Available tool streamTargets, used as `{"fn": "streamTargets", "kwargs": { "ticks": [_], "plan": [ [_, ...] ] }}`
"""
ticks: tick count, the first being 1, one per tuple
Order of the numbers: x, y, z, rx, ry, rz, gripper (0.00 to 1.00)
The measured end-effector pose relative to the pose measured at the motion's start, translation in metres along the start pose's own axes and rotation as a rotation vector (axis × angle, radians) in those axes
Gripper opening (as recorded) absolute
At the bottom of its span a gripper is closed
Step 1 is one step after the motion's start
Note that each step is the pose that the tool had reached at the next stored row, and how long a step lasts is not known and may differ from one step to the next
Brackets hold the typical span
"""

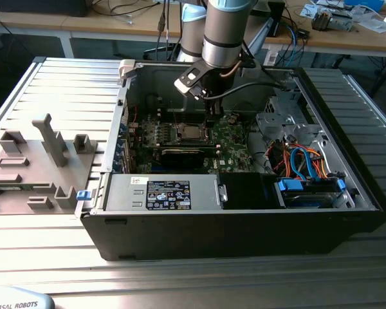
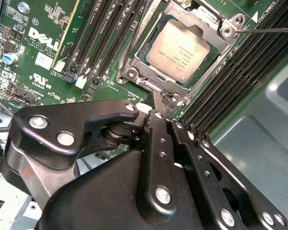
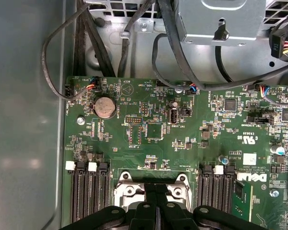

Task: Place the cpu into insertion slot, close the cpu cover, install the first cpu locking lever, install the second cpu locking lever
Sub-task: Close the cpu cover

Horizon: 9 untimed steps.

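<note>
Nearest the lens, the gripper hangs over the near edge of the slot. Its black fingers are pressed together with no gap showing between them. Whether they pinch anything thin at the tip I cannot tell.

Just beyond the tip, the cpu lies flat in the slot with its grey metal top facing up. The cover is down around it, framing it through the window. The chip is square, so it has no long axis, and its edges run parallel to the frame's.

From the far corner of the slot a thin lever runs outward across the memory slots. This suggests it is not tucked in yet.

I judge the step in hand to be the lever work. To do it well, push on the rod itself, down and then sideways under its catch. The tips should keep off the chip's top, and the cover must sit flat.

Farther off, the exterior view shows the arm reaching down into the open computer case.
</note>
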<state>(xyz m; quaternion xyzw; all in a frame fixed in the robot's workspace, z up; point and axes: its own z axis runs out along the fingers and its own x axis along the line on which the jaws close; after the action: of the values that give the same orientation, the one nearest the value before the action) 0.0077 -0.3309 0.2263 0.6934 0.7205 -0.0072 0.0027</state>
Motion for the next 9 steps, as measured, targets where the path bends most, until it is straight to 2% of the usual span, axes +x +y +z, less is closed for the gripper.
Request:
{"fn": "streamTargets", "kwargs": {
  "ticks": [9],
  "plan": [
    [0.0, -0.0011, 0.0062, 0.0001, -0.0005, 0.0, 0.11]
  ]
}}
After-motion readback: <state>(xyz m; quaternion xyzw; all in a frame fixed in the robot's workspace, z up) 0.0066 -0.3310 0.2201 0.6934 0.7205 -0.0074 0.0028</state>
